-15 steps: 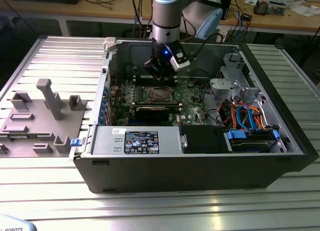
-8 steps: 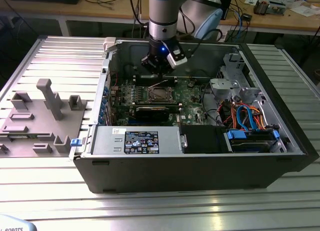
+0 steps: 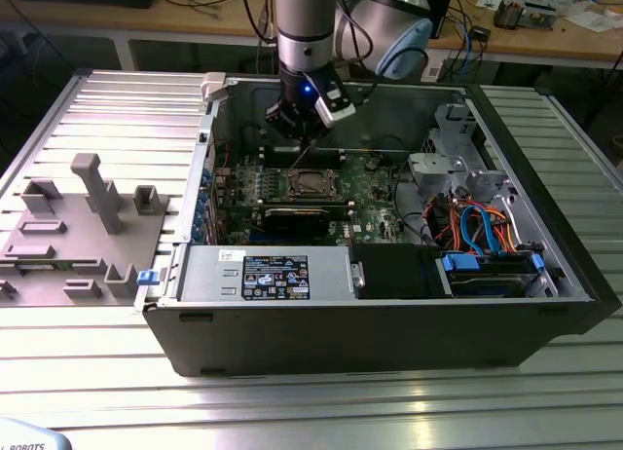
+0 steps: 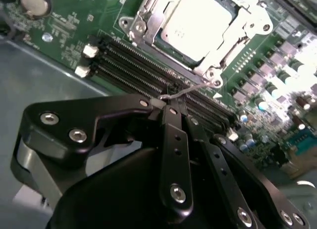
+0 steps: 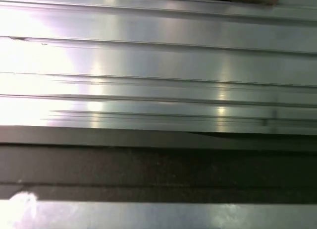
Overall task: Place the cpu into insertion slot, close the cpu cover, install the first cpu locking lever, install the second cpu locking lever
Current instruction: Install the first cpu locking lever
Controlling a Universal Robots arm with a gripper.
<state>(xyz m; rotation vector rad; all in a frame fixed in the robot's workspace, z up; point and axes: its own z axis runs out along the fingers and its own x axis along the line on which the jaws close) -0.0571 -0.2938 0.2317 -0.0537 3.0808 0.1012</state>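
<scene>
At the exterior view's left a grey fixture plate [image 3: 73, 238] with upright blocks lies on the ribbed aluminium table [image 3: 321, 406], just beside the open computer case [image 3: 380, 314]. Inside the case, along the near wall, sits the power supply [image 3: 263, 277] with its labels, and beyond it the green motherboard [image 3: 365, 182] lies flat on the case floor.

Near the middle of that board is the insertion slot [image 3: 310, 183], and in the second wrist view the cpu [image 4: 198, 23] is already lying in it, silvery top face up, with the cpu cover [image 4: 247, 28] folded down around it so that the chip shows through the window. Beside the socket run the long dark memory slots [image 4: 143, 65]. A thin wire locking lever [image 4: 190, 90] reaches from the socket's corner across those slots toward the claw.

The arm comes down from above at the far side of the case, and the gripper [image 3: 297, 129] hangs over the far edge of the board, just beyond the socket. In the second wrist view the gripper [image 4: 173, 105] has its black fingers [image 4: 171, 140] drawn close together, narrow, with the hooked end of the lever right at their tips; whether they actually pinch the wire I cannot tell.

Toward the exterior view's right, the silver drive cage [image 3: 453, 158] stands against the far wall, and a bundle of blue and orange cables [image 3: 482, 226] runs to the drives in the near right corner.
</scene>
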